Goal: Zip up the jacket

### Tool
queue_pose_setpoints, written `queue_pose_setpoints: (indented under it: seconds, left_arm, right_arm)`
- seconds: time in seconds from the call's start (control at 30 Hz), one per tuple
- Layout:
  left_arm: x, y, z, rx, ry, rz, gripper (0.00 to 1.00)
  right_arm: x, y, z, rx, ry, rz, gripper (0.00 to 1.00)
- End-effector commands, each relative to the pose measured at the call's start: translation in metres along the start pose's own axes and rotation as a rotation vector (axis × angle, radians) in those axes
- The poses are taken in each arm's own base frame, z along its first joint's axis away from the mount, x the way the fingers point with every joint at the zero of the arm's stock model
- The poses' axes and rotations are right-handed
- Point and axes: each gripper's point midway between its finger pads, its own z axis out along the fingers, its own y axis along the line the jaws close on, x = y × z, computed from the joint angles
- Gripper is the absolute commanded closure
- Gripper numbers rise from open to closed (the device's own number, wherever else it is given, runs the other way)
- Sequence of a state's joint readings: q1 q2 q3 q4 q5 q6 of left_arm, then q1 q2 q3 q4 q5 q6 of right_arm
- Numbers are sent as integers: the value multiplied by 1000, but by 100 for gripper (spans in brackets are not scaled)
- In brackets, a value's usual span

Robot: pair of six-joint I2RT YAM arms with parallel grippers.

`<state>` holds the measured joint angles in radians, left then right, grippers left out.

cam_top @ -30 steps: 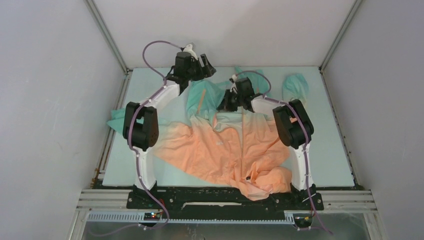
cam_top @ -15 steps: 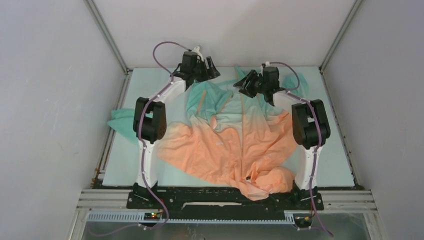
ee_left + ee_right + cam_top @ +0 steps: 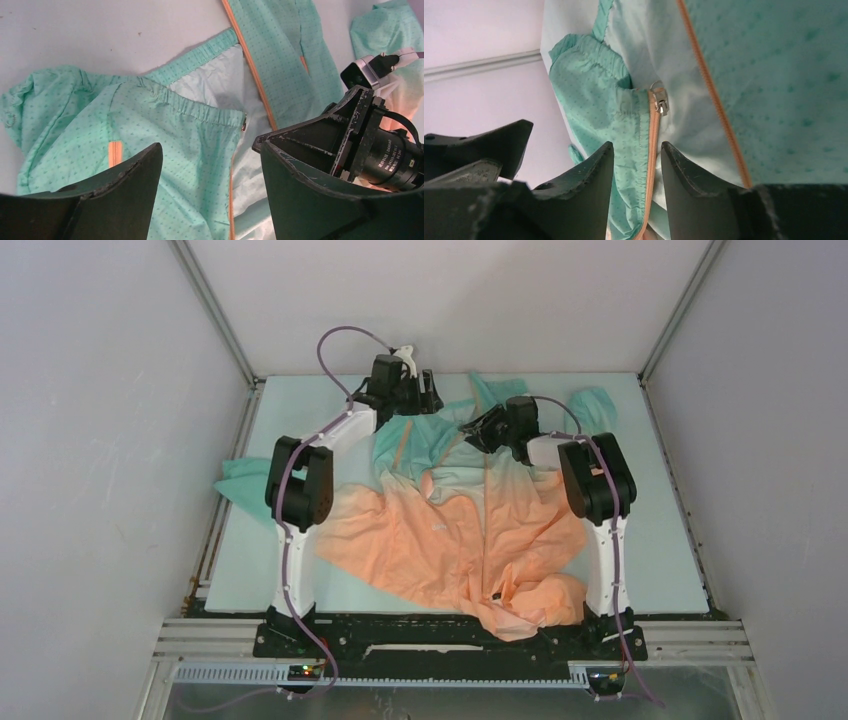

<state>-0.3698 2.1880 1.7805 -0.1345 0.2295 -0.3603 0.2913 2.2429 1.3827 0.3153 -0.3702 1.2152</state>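
The jacket (image 3: 470,530) lies spread on the table, teal end far, orange end near, its front open at the teal end. My left gripper (image 3: 428,398) is open and empty over the teal elastic hem (image 3: 190,107); its fingers (image 3: 125,192) straddle the orange front zipper edge (image 3: 231,200). The metal zipper slider (image 3: 244,121) sits at the hem corner. My right gripper (image 3: 476,430) is open just right of it. In the right wrist view, the zipper edge (image 3: 651,150) runs between its fingers (image 3: 589,185), with the slider (image 3: 660,102) just beyond. The other zipper edge (image 3: 711,90) lies apart.
A teal sleeve (image 3: 235,480) trails off the table's left edge and a teal bunch (image 3: 592,402) lies far right. Orange fabric (image 3: 530,605) is heaped near the right arm's base. Grey walls enclose the pale table (image 3: 660,540). The two grippers are close together.
My right gripper swung out a little to the right, then came back left and down to the zipper edge. My left gripper moved a little nearer and lower over the hem.
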Motion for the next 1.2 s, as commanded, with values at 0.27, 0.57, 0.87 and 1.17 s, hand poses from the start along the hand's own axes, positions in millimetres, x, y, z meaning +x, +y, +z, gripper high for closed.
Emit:
queue_pose_setpoints:
  seconds: [0.27,0.57,0.87,1.17]
  left_arm:
    - [-42,-22,-30,15,-133,84,24]
    - [-43,-23,-33,12,-138,89,24]
    - [-43,-22,-35,7,-140,90,24]
    - [-44,-23,-38,9,-148,93,24]
  right_arm:
    - [-13,12,25,-12,-68,24,56]
    - [-16,16,45,-18,-59,9,56]
    - [-13,13,47,31,-45,32,45]
    - [-18,14,64,41,-64,-9,58]
